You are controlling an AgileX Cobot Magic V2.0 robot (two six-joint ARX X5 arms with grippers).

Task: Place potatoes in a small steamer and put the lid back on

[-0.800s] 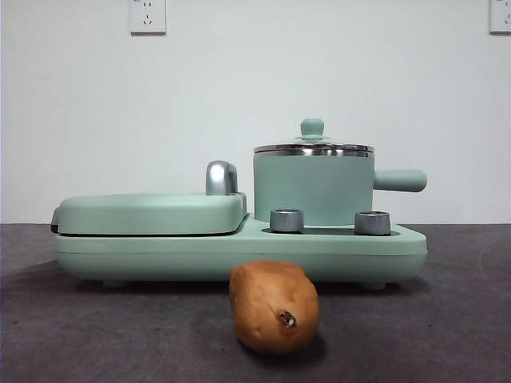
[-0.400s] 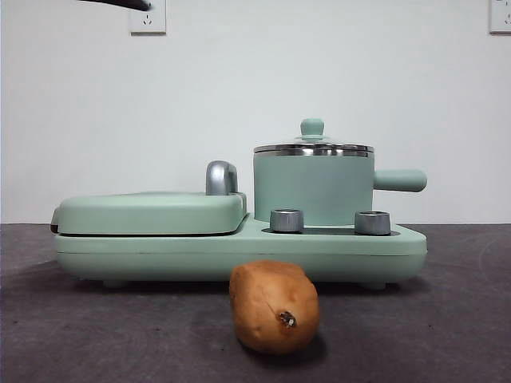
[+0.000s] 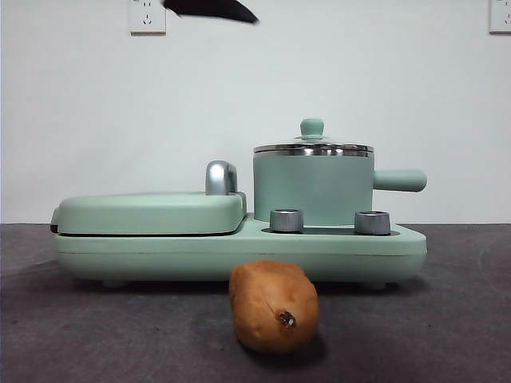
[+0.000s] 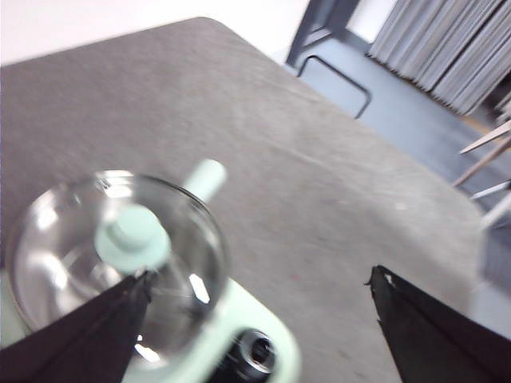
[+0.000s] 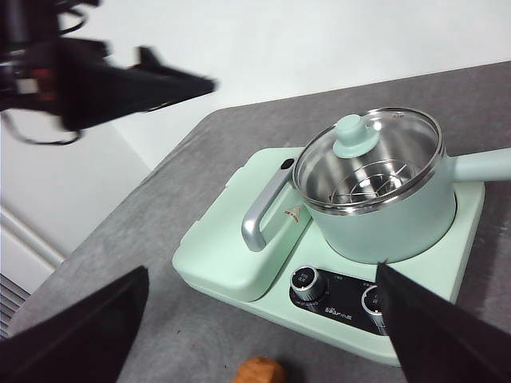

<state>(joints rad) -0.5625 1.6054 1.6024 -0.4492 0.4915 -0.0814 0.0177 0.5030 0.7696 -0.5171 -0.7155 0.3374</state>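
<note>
The orange-brown potato [image 3: 274,307] lies on the dark table in front of the appliance; the right wrist view shows only its end [image 5: 259,371]. The mint-green steamer [image 3: 313,190] stands on the right of the base, with the glass lid [image 3: 313,148] closed on it. My left gripper [image 4: 262,278] hangs open high above the lid [image 4: 64,239], the green knob [image 4: 132,237] near one jaw. It shows as a black tip [image 3: 211,9] at the top of the front view. My right gripper [image 5: 262,271] is open, well above the potato and the steamer [image 5: 383,211].
The steamer stands on a mint-green base [image 3: 239,249] with two steel dials [image 3: 287,220]. On its left half lies a flat griddle cover [image 3: 152,211] with a chrome handle [image 3: 221,177]. The steamer's side handle [image 3: 399,179] points right. The table's edge [image 4: 319,96] shows beyond the steamer.
The black tip of my left arm has come in at the top of the front view and moved right. The potato, steamer and lid have not moved.
</note>
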